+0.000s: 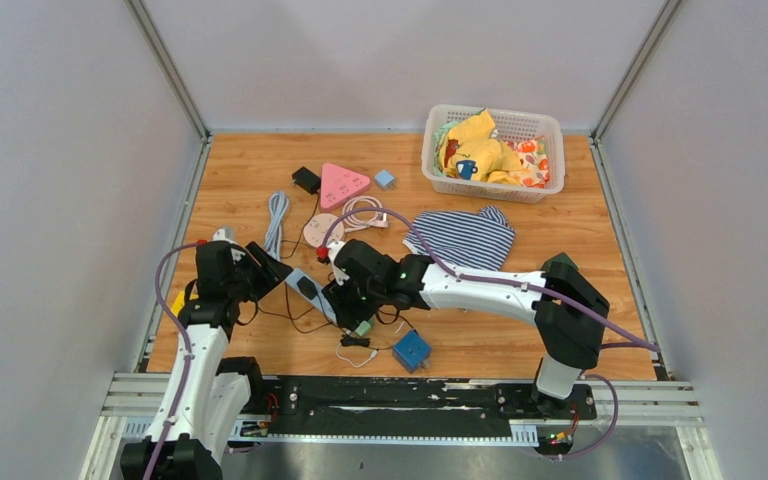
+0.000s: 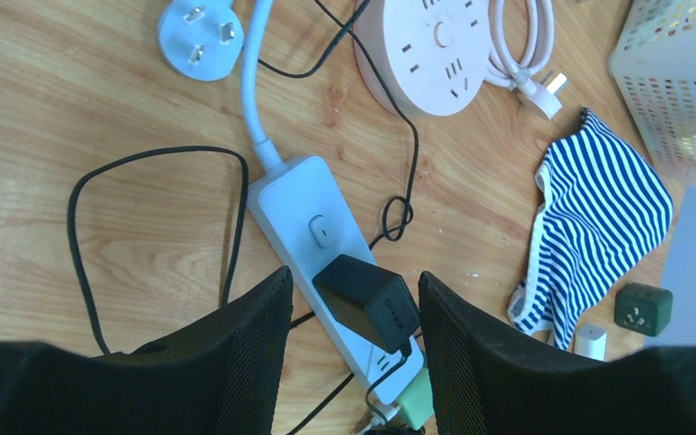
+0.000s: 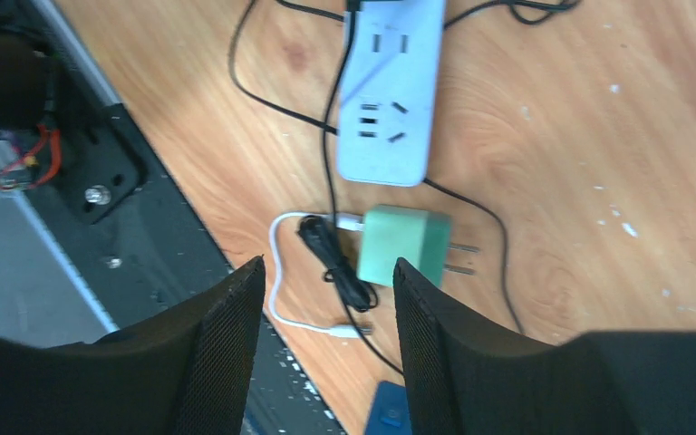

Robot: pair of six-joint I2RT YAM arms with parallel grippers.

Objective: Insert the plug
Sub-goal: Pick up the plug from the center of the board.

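A white power strip (image 2: 313, 213) lies slanted on the wooden table, with a black adapter (image 2: 369, 301) plugged into it. My left gripper (image 2: 355, 281) is open, one jaw on each side of the strip and adapter. A green plug (image 3: 404, 246) lies flat on the table just past the strip's free end (image 3: 388, 109), its two prongs pointing sideways. My right gripper (image 3: 326, 272) is open over it with nothing between its fingers. From above, both grippers (image 1: 265, 268) (image 1: 340, 295) flank the strip (image 1: 310, 292); the green plug (image 1: 362, 328) sits below it.
Thin black cables and a white USB lead (image 3: 276, 272) tangle around the green plug. A blue cube (image 1: 412, 350) sits near the front rail (image 1: 390, 395). Behind lie a round pink socket (image 2: 435, 45), a pink triangular one (image 1: 344, 183), a striped cloth (image 1: 465, 238) and a basket (image 1: 494, 190).
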